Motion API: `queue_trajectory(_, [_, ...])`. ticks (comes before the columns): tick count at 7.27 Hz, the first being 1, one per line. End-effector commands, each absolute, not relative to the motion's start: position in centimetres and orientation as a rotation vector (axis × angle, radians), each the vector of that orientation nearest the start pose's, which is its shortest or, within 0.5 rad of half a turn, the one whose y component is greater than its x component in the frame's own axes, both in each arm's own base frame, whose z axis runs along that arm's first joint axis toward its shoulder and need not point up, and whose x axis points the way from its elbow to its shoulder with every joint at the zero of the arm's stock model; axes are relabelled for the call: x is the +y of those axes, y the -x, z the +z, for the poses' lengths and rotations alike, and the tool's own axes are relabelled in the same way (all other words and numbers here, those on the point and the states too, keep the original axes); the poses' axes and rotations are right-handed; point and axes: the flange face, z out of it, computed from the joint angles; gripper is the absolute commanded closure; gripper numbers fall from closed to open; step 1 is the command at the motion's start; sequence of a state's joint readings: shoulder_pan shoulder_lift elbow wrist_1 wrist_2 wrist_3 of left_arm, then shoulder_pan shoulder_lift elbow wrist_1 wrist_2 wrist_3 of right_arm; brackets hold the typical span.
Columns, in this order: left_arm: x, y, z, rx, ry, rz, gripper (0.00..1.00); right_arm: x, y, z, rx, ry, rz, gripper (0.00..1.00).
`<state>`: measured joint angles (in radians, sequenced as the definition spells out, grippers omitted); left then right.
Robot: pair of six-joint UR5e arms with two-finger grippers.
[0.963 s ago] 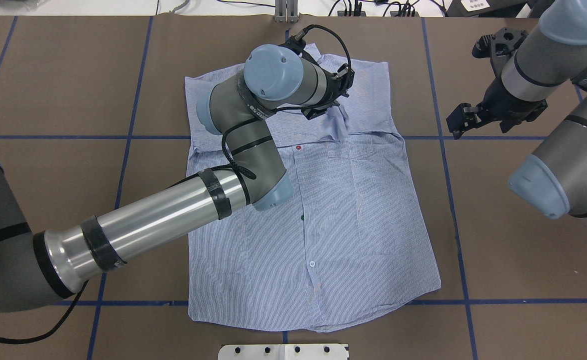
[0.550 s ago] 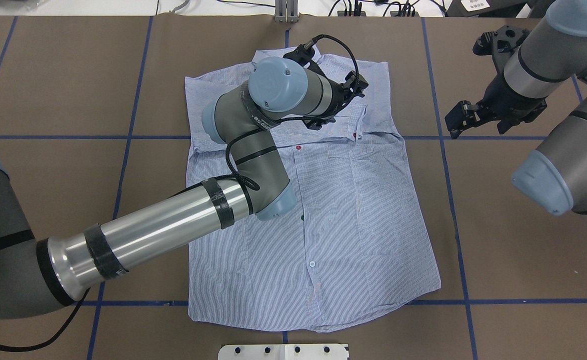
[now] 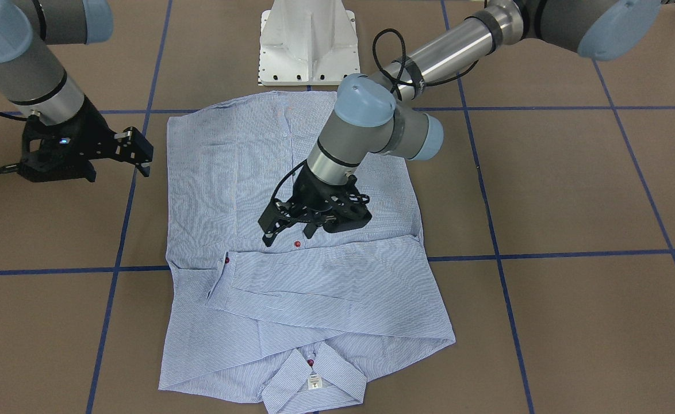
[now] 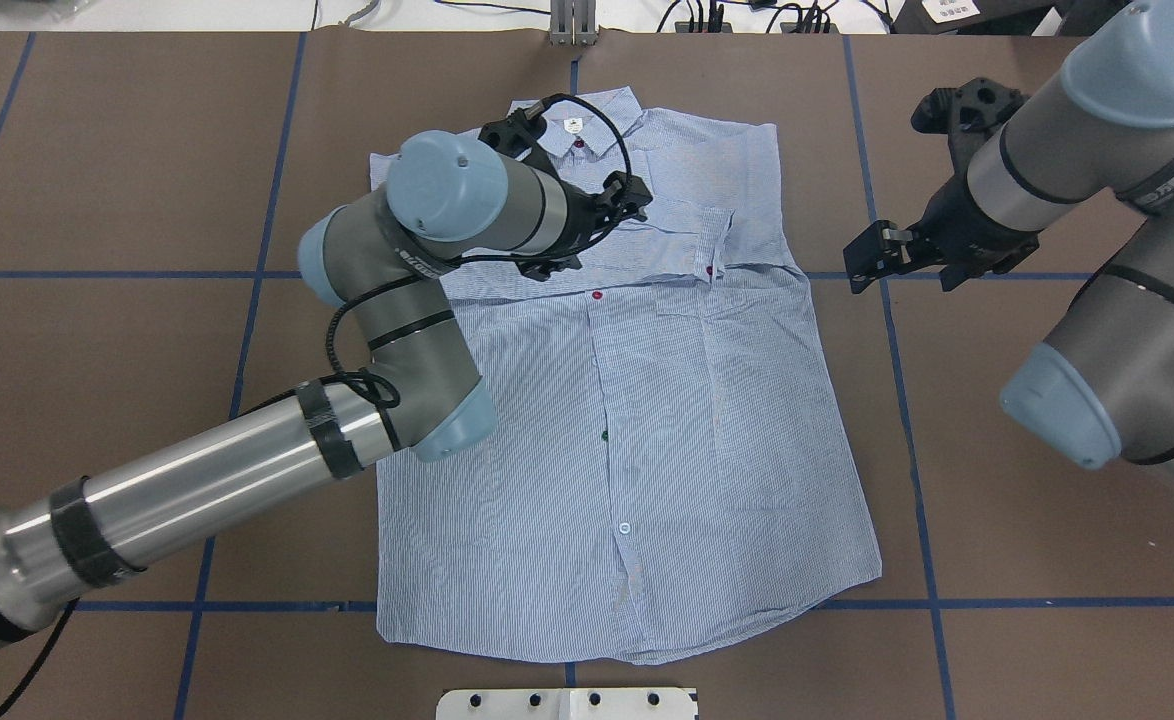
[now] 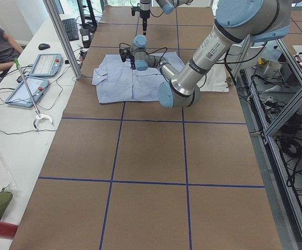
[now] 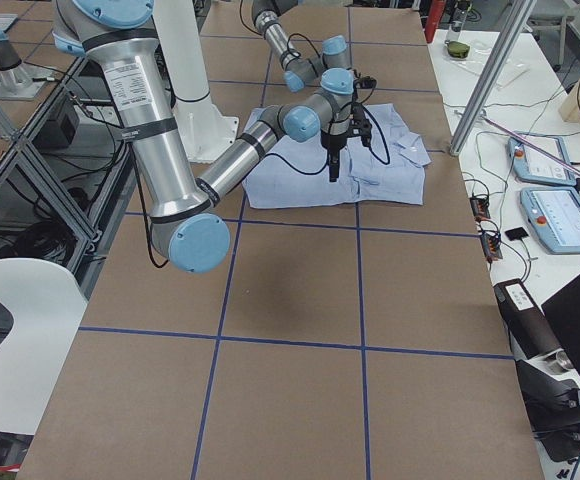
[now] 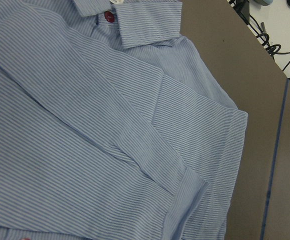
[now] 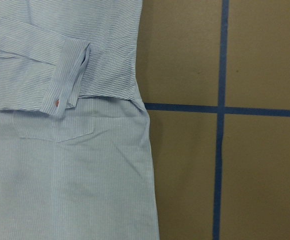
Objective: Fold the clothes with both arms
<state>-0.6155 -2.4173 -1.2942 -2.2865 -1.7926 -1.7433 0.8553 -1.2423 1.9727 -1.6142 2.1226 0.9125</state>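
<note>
Left gripper (image 3: 287, 233): jaws released, holding nothing, over the shirt (image 4: 707, 430) just by a red button (image 3: 297, 244). Right gripper (image 4: 869, 262): jaws also spread and empty, over bare worktop (image 4: 997, 560) beside the shirt's edge. The shirt lies flat, front up, one sleeve (image 3: 326, 276) folded across below the collar (image 3: 314, 376). Its pocket (image 8: 57, 132) lies flat.

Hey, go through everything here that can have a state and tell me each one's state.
Shirt: lying flat, front up, buttoned.
Sleeve: folded across the chest.
Left tool: open, empty, over the shirt.
Right tool: open, empty, beside the shirt's edge.
</note>
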Motion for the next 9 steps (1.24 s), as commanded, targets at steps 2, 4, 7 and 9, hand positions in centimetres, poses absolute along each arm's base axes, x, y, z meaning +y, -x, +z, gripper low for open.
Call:
queue_trajectory(2, [-47.1, -44.8, 18.2, 1.200, -0.137, -0.438, 0.00, -42.5, 35.9, 32.4, -0.861, -0.007, -0.015, 0.00])
queue_trajectory(4, [-45.7, -43.1, 18.5, 1.192, -0.136, -0.438, 0.00, -38.6, 37.8, 35.9, -0.857, 0.031, -0.022, 0.00])
queue_trajectory(7, [-45.4, -43.2, 18.8, 1.189, -0.136, -0.438, 0.00, -32.4, 39.1, 39.8, -0.871, 0.031, 0.003, 0.00])
queue_trajectory(9, [-45.2, -43.4, 18.7, 1.190, -0.135, -0.435, 0.00, -31.0, 39.8, 40.5, -0.857, 0.063, 0.005, 0.00])
